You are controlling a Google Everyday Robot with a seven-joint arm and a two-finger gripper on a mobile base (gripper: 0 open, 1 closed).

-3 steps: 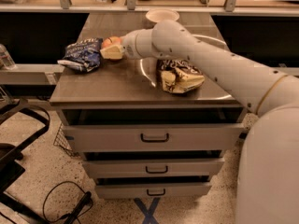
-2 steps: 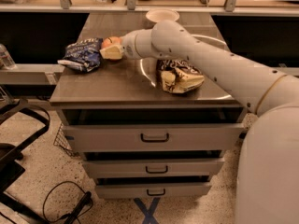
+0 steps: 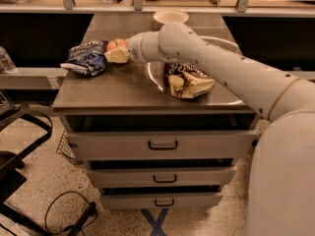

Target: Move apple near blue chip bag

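Two-finger gripper of the white arm, opening at the small round red-orange apple, just beside the wrinkled dark blue foil chip bag on the grey cabinet top.

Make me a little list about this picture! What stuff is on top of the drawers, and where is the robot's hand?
gripper: above the left side of the cabinet top, right next to the blue chip bag
apple: at the gripper, just right of the blue chip bag
blue chip bag: lying near the left edge
brown and yellow snack bag: middle, below the arm
white bowl: at the back edge
drawers: three, under the top
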